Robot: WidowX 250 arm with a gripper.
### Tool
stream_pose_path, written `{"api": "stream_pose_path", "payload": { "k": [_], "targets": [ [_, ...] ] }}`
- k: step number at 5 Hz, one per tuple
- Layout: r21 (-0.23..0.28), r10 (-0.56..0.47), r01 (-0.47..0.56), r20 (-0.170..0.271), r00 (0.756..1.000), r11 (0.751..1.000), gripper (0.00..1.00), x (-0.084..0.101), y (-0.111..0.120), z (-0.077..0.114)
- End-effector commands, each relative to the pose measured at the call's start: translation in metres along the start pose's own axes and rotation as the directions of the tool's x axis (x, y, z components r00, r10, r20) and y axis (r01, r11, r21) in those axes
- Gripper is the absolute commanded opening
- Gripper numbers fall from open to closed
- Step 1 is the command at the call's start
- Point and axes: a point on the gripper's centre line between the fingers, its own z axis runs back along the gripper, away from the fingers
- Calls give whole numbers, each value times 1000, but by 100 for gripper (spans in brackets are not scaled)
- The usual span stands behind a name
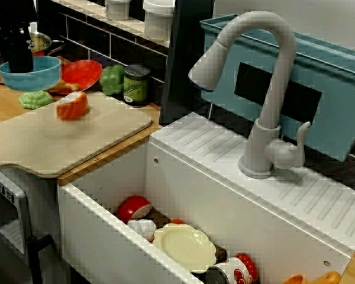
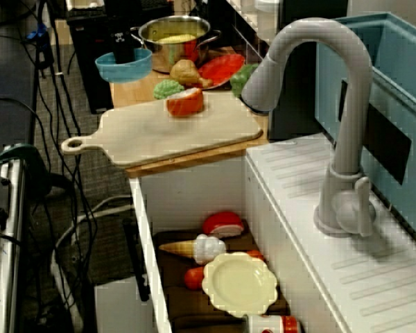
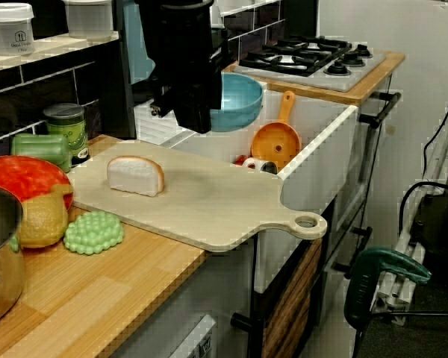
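Bowl (image 1: pixel 40 80) hangs from end effector (image 1: pixel 21 64), rim clamped.

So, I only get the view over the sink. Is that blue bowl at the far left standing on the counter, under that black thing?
Observer: No. The view along the counter shows the blue bowl hanging in the air, clear of the wooden counter, with the gripper holding its rim.
Operator: And the white lump in the sink?
Observer: It is the top of a toy ice cream cone, lying on its side beside the yellow plate.
Operator: What is past the sink's right end?
Observer: The view from the other end of the counter shows a gas stove there.
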Motion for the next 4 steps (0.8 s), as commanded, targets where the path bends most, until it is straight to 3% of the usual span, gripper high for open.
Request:
{"api": "stream_pose_path", "payload": {
  "k": [1, 2, 4],
  "targets": [
    [30, -46, 44, 68, 997, 999, 0, 12, -2, 42],
    [8, -57, 57, 53, 997, 998, 0, 19, -4, 48],
    [-11, -58, 59, 77, 995, 998, 0, 16, -7, 67]
  ]
}}
